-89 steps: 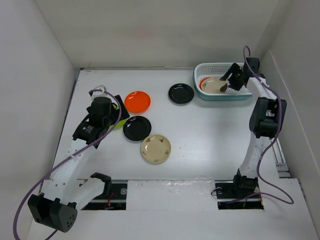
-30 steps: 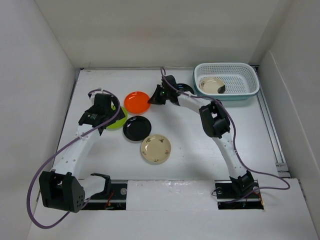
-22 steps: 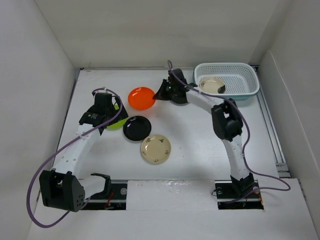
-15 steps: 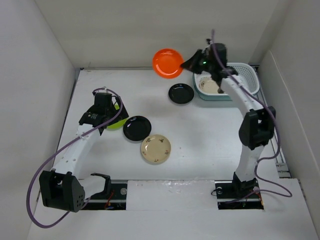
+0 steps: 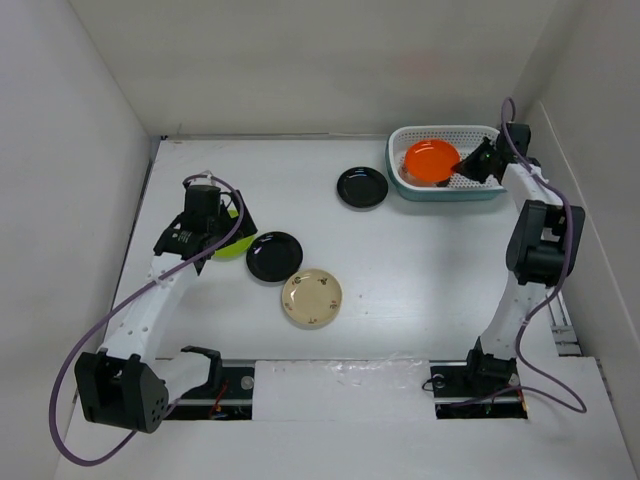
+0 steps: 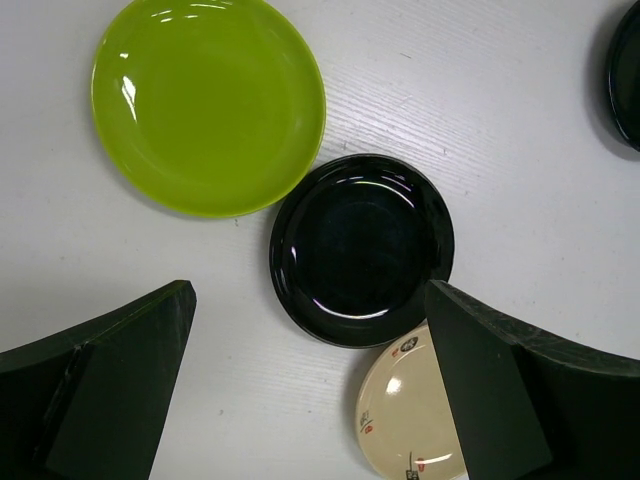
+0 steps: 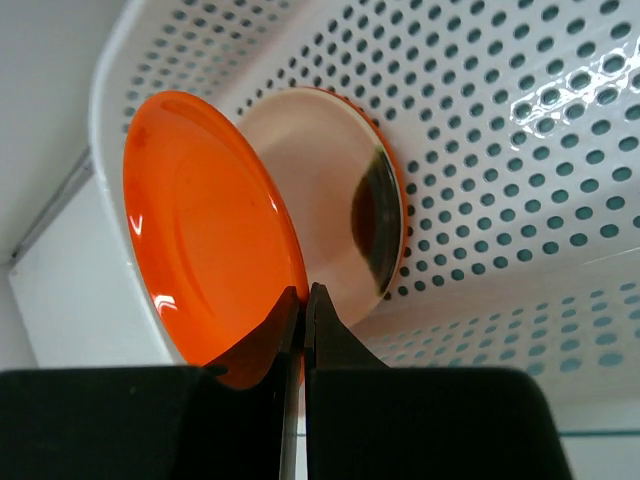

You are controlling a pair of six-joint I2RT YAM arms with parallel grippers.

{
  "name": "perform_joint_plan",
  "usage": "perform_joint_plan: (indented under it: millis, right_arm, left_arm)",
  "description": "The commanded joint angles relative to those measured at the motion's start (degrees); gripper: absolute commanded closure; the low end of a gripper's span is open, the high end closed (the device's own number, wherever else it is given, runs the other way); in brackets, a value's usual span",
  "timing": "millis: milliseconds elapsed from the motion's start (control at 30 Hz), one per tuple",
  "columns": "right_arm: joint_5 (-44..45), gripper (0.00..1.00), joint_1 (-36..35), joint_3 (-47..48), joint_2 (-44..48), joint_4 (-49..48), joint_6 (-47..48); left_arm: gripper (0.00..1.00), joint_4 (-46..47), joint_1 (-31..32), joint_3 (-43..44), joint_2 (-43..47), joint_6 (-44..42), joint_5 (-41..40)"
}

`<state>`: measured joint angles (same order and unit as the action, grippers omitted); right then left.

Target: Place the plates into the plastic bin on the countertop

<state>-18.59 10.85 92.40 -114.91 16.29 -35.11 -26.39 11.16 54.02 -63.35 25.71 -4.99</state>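
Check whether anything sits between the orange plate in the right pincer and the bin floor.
Yes. A cream plate lies in the plastic bin directly beneath the orange plate that the right pincer grips by its rim. Nothing else visible blocks the way, and on release it would likely stack on the cream plate.

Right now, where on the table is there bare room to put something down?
Bare: between the cream plate and the right arm, and the far-left corner beyond the lime plate. Crowded: around the black plate between those two, and the bin.
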Motion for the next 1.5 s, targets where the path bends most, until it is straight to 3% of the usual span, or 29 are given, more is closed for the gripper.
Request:
perform_joint_plan:
  millis: [0,267,400,433,467,633,667,700,867,967,1067,1267,1467]
  right_arm:
    - [-1.4,1.0,-0.4,4.4,-1.8,-1.3,2.1]
    - [0.7,0.99,0.1,7.8,-6.8,-0.7,2.1]
    - [0.7,0.87,0.1,10.2,-8.5,0.5,2.1]
    - [0.7,0.8,0.1,10.2,-8.5,0.5,2.1]
    - [0.7,0.57,0.1,10.2,-8.5,0.0,2.1]
    - [0.1,0.24,-1.6,8.1,-4.3,-1.6,2.1]
    - [0.7,0.22,-2.1,6.9,-3.0,-1.6,2.1]
    - [2.2,0.0,-3.2,5.8,0.7,-2.4,2.1]
    - [14.4,0.0,-11.9,-3.2,15.8,-2.3,4.0]
    - [17.1,0.0,-19.4,-12.5,24.7,-3.1,4.9]
    - [14.2,0.0,-26.8,-24.6,30.5,-6.4,4.9]
    - [-5.6,0.04,-38.4,-45.6,29.3,-23.2,4.5]
    - [-4.7,0.06,-47.6,-52.1,21.9,-32.0,-1.2]
  left_arm:
    - [0.0,1.3,-0.1,0.4,1.7,-0.8,0.9]
    - [0.0,1.3,-0.1,0.4,1.7,-1.3,1.5]
    - [0.0,1.3,-0.1,0.4,1.7,-1.3,1.5]
    - [0.0,1.3,-0.1,0.4,1.7,-1.3,1.5]
    - [0.0,1.3,-0.1,0.4,1.7,-1.3,1.5]
    - [0.0,1.3,-0.1,0.4,1.2,-1.3,2.0]
    - [0.0,1.3,-0.1,0.4,1.2,-1.3,2.0]
    - [0.0,1.3,-0.1,0.4,1.2,-1.3,2.0]
    - [0.0,1.3,-0.1,0.4,1.2,-1.3,2.0]
    - [0.0,1.3,-0.1,0.4,1.2,-1.3,0.7]
    - [0.0,0.8,-0.1,0.4,1.8,-0.8,-1.6]
    - [0.0,-0.5,-0.1,1.4,1.3,1.2,-5.5]
    - [0.0,-0.5,-0.1,1.4,1.3,1.2,-5.5]
